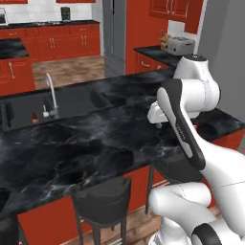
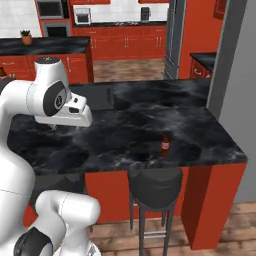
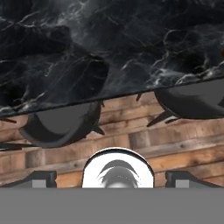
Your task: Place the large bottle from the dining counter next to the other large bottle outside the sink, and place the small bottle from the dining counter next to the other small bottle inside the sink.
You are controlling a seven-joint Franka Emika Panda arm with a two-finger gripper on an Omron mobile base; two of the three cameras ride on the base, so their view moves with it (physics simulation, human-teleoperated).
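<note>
A black round stool [image 2: 155,186] is seen nearest, tucked under the black, white-veined surface [image 2: 125,135]. A small red bottle [image 2: 165,143] with a dark cap is stood near that edge above the stool; no label can be read. The tool [image 3: 111,178], fingers [image 3: 41,178] spread wide and empty, is held over the surface edge, pointing down. The sink [image 1: 28,107] is set far left.

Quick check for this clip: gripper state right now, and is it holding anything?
Gripper: open, jaws wide apart, holding nothing; it hangs over the dining counter edge and the stools.
</note>
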